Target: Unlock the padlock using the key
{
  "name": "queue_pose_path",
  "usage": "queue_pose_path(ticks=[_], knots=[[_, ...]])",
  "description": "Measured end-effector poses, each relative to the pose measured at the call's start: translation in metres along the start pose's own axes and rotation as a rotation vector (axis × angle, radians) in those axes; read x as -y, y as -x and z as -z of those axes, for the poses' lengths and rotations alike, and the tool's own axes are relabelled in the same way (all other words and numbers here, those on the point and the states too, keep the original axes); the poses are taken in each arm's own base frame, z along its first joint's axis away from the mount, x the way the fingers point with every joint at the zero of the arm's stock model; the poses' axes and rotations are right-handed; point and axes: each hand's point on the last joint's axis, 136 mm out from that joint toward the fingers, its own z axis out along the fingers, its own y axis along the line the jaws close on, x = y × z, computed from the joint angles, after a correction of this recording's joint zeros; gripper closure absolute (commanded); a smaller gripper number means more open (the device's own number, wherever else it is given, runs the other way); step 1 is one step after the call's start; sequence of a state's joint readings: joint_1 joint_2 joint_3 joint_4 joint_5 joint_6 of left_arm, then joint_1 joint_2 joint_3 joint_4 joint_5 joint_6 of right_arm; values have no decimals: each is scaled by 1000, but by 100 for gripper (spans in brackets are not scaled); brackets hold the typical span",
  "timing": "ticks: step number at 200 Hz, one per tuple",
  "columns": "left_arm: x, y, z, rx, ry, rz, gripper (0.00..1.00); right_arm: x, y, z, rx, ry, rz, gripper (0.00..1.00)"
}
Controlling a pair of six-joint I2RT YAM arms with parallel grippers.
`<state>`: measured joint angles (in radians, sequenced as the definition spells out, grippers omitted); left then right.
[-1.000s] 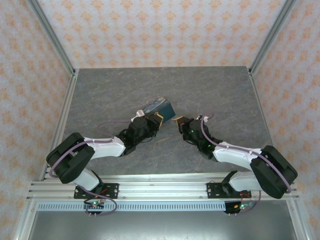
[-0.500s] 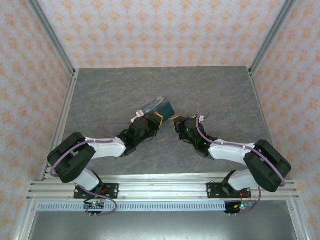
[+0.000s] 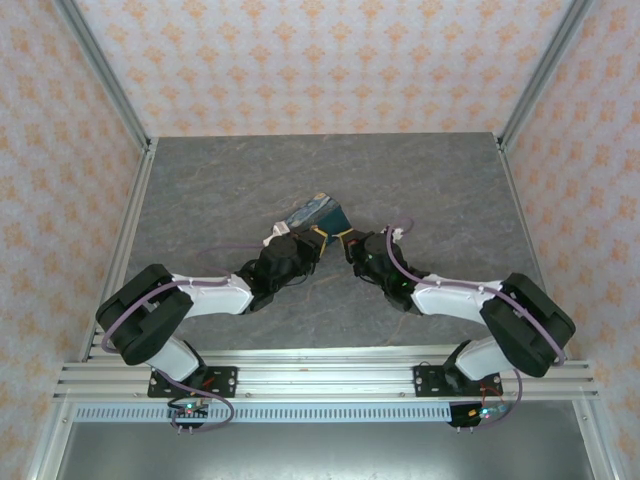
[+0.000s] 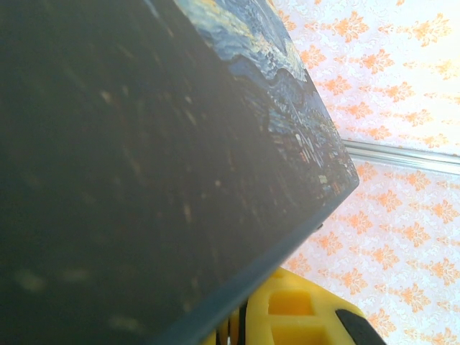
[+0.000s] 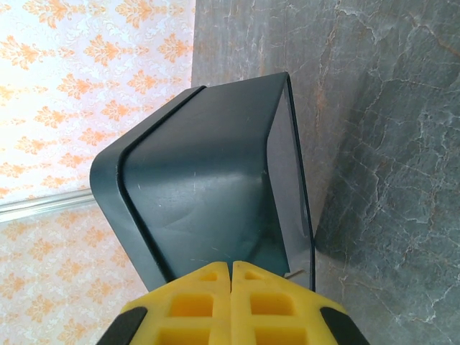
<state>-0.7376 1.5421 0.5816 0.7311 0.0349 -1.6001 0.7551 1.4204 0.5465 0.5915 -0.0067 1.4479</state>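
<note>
On your left, the left claw (image 3: 315,240) holds the painted box (image 3: 318,213) above the worktop (image 3: 430,190). Its fingers are drawn close together, and you cannot tell just what they pinch. The padlock is hidden or too small to place. On your right, the right claw (image 5: 231,277) has its yellow fingers pressed together, tips near the box's dark teal side.

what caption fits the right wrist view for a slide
Shut yellow fingers of the right gripper facing a dark teal round-cornered box, grey marbled tabletop behind.
</note>
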Motion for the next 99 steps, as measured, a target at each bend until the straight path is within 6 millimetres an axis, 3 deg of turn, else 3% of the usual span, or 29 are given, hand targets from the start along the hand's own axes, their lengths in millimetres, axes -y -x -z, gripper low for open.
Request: queue_pose_path(ticks=[99], knots=[[0,0,0,1,1,0,100,4,-1,-5,-1,-12,-2,100]])
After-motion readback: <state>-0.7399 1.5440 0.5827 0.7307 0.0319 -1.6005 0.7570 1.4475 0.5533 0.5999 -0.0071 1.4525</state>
